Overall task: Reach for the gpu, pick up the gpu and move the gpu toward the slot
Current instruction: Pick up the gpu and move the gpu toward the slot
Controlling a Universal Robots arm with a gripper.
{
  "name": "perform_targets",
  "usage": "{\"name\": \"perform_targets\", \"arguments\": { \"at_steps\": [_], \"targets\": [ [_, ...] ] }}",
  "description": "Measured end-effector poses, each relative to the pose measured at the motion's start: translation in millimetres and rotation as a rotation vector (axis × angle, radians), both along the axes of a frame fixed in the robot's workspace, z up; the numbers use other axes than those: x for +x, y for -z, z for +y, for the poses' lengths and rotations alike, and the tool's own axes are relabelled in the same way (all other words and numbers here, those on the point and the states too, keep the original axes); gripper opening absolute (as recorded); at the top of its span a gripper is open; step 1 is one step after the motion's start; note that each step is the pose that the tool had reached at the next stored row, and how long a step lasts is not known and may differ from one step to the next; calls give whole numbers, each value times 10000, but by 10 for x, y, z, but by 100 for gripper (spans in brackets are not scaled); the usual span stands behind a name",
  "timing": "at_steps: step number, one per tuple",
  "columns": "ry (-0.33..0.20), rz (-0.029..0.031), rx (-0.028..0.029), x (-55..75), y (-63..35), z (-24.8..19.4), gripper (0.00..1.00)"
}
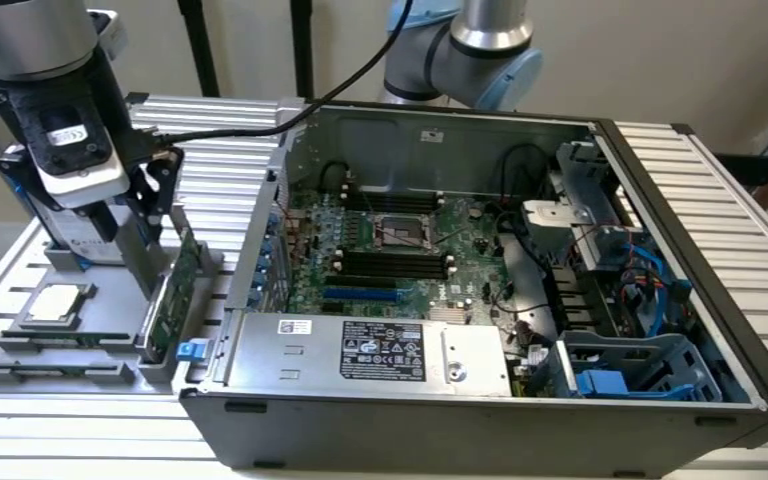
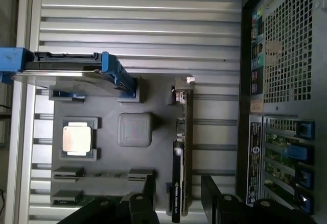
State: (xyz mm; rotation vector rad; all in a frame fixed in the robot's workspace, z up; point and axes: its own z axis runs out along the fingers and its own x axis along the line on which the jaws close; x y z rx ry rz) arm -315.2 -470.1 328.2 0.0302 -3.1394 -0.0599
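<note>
I have the arm (image 1: 471,45) reaching from the top centre of the exterior frame across to the upper left, with the wrist pointing straight down over the tray (image 1: 111,300). The gripper (image 1: 144,235) hangs over the near end of the gpu (image 1: 168,295). The gpu stands on its long edge in a groove along the tray's side nearest the case (image 1: 491,420). In the wrist view the gripper (image 2: 179,180) has its fingers (image 2: 149,183) apart, one on each side of the gpu (image 2: 182,127), with a gap showing between each finger and the card, so nothing is clamped. The card's silver bracket end sits away from the fingers, toward the drive (image 2: 71,71). That drive stands on edge at the tray's (image 2: 153,106) far end, in the exterior view partly behind the gripper body. The chip (image 2: 76,137) lies flat in its pocket, well apart from the card on the side away from the case (image 2: 286,45). A strip of bare slatted table (image 2: 219,112) separates the tray from the case's perforated rear wall, which stands near the outer finger. In the exterior view the case lies open-topped at centre frame, its upper left rim close beside the gripper, and a black cable (image 1: 244,125) drapes across that rim. Inside, the board (image 1: 398,240) is exposed, with a blue slot (image 1: 357,295) near its lower left.
</note>
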Motion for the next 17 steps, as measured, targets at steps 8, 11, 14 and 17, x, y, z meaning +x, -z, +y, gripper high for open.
{"name": "perform_targets", "arguments": {
  "at_steps": [8,11,14,17],
  "targets": [
    [2,-23,0,-1,146,-9,48],
    [8,-36,0,-1,201,-25,48],
    [21,-43,-1,-1,254,-48,48],
    [31,-49,0,5,310,-68,48]
  ]
}}
